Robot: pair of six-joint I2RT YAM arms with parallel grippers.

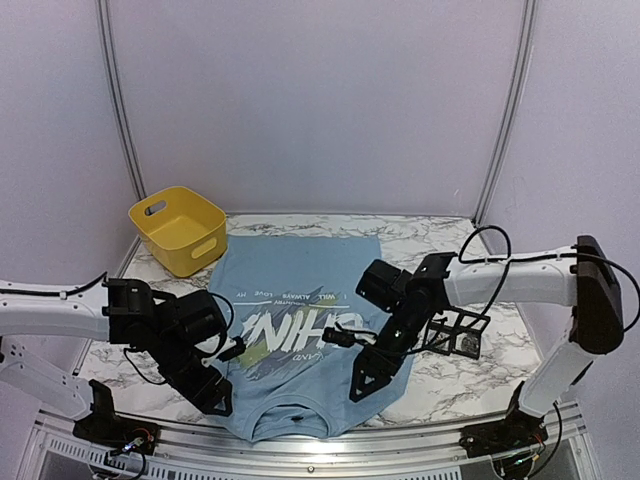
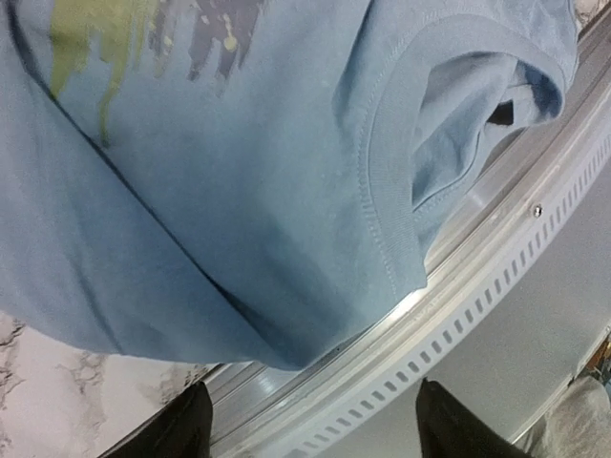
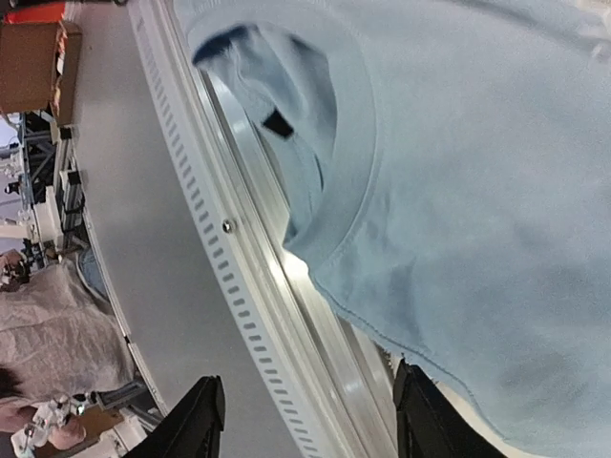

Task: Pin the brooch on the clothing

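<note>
Yellow basket [image 1: 178, 228] sits off the T-shirt's [image 1: 290, 285] far-left corner, just beside it. Left gripper [image 2: 313, 410] is low at the T-shirt's near-left edge, left of the collar [image 2: 382, 191]; fingers [image 2: 181, 429] apart, nothing between them. The T-shirt lies flat in the middle of the marble table [image 1: 455, 385], print up, collar toward the arms and reaching onto the metal rail [image 2: 477, 286] at the near edge. Right gripper [image 3: 307, 401] is at the T-shirt's near-right part, right of the collar; claw spread, empty. Black compartmented box [image 1: 458, 332] stands just right of the T-shirt, behind the right arm.
</note>
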